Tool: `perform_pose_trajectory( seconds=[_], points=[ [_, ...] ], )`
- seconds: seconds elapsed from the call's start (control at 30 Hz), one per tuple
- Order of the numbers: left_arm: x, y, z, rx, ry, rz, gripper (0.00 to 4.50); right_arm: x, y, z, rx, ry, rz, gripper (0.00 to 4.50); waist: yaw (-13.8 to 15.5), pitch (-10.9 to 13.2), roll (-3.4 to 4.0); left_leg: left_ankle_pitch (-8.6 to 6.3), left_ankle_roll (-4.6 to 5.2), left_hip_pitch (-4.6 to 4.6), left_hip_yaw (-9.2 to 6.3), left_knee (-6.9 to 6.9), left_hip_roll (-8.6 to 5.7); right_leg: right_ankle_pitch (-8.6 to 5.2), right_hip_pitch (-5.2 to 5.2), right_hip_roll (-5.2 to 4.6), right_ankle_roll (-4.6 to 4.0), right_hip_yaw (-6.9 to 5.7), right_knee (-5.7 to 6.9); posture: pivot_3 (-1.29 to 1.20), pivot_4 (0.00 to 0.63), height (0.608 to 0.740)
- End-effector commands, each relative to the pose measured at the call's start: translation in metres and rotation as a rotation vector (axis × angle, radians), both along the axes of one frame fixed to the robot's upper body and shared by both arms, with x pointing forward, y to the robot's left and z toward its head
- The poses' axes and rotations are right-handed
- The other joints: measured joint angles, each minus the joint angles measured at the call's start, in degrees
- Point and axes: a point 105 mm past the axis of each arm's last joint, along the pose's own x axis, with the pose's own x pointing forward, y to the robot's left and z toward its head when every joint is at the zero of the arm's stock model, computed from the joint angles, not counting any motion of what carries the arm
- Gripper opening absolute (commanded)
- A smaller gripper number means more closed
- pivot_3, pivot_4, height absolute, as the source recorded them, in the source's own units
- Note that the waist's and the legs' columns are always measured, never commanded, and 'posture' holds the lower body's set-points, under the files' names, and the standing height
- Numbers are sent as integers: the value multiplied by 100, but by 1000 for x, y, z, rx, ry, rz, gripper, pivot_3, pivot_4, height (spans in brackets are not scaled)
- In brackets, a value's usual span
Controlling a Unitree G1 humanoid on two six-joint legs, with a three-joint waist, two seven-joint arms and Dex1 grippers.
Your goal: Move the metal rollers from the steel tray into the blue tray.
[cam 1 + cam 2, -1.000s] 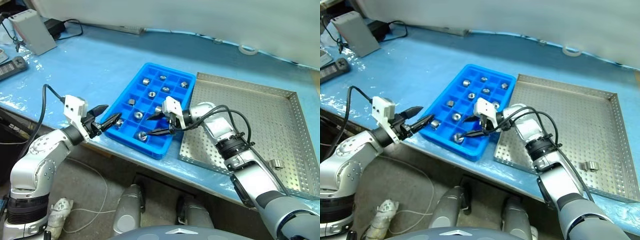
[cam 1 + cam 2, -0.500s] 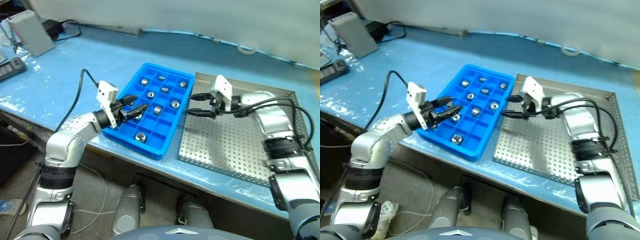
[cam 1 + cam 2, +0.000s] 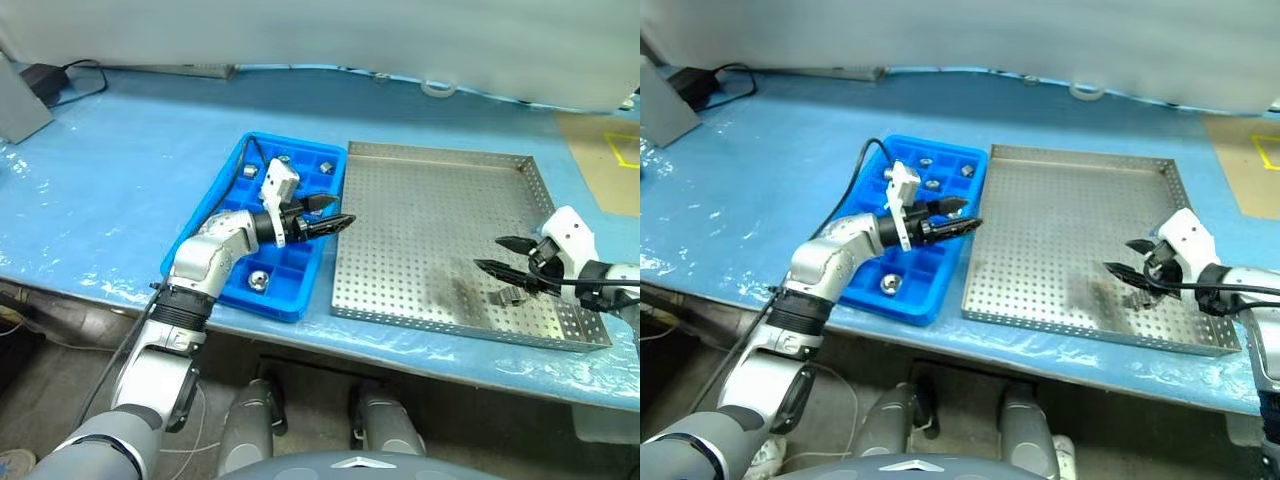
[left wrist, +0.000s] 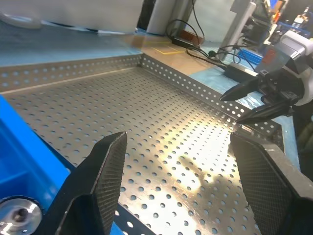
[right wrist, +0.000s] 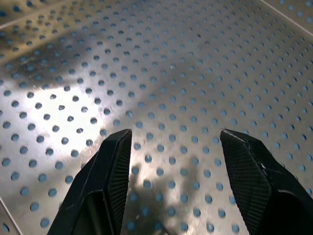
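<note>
A: Starting at the left of the frame, what's on the worktop (image 3: 120, 190)?

B: A blue film covers it. In the upper left corner a black cable (image 3: 62, 76) lies beside a grey box that is cut off by the edge.

A: And the blue tray (image 3: 212, 240)?

B: Left of centre, its long side running just beside the steel tray (image 3: 440, 160). Several metal rollers (image 3: 258, 281) sit in its compartments: one near the lower end, others at the upper end.

A: Where is the left gripper (image 3: 333, 211)?

B: It reaches level across the blue tray toward the right, its tips over the tray's right rim at the edge of the steel tray. Its jaws stand apart with nothing between them; the left wrist view shows the perforated floor through the gap.

A: The steel tray itself?

B: It fills the centre and right. One roller (image 3: 510, 294) lies near its lower right corner, close to the rim.

A: The right gripper (image 3: 493, 254)?

B: At the lower right of the frame, over the steel tray, pointing left. Its jaws are spread and hold nothing, and the roller lies just below the lower finger. I cannot tell whether they touch.
</note>
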Motion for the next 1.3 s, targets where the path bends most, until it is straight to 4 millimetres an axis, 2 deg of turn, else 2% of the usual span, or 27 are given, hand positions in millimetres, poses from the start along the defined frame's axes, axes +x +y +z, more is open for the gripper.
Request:
perform_pose_trajectory(
  seconds=[0.03,0.17,0.57,0.87,1.0,1.1,1.17,1.3],
  points=[
    [1,-5,14,-9,-68,-38,3580,-6,-10,8,32,-41,-59,2967,-39,0,0,-6,9,-5,0,9,0,0,1,0,0,0,-1,-471,150,740],
    [1,-7,14,-6,-73,-47,3580,-10,-21,7,55,-39,-118,2967,-65,0,3,-25,37,-14,2,40,-5,0,9,-6,0,3,-3,-469,150,740],
    [-1,-2,10,-4,-78,11,3580,-10,-54,-35,4,28,-249,2967,-46,-2,7,-50,73,-1,3,46,-19,1,72,-14,-1,3,-71,-414,150,740],
    [-2,4,8,-1,-70,38,3580,-12,-53,-58,7,108,-235,2967,-36,-3,11,-52,76,0,3,45,-18,1,74,-15,-1,-1,-72,-371,150,740],
    [-1,7,7,5,-70,49,3580,-12,-58,-62,5,111,-250,2967,-36,-3,11,-52,76,7,2,46,-17,1,82,-15,-1,-1,-72,-371,150,740],
    [0,8,7,9,-70,53,3580,-13,-58,-63,7,113,-243,2356,-31,-3,11,-52,75,10,2,46,-18,1,85,-15,-1,0,-73,-365,150,740],
    [0,8,7,10,-70,53,3580,-13,-58,-65,-3,115,-244,1707,-27,-3,11,-52,75,11,2,46,-18,1,86,-15,-1,0,-74,-366,150,740],
    [0,8,7,10,-72,54,3580,-13,-56,-65,7,115,-233,1661,-29,-3,11,-52,75,10,2,46,-18,1,86,-15,-1,1,-76,-364,150,740]
  ],
)
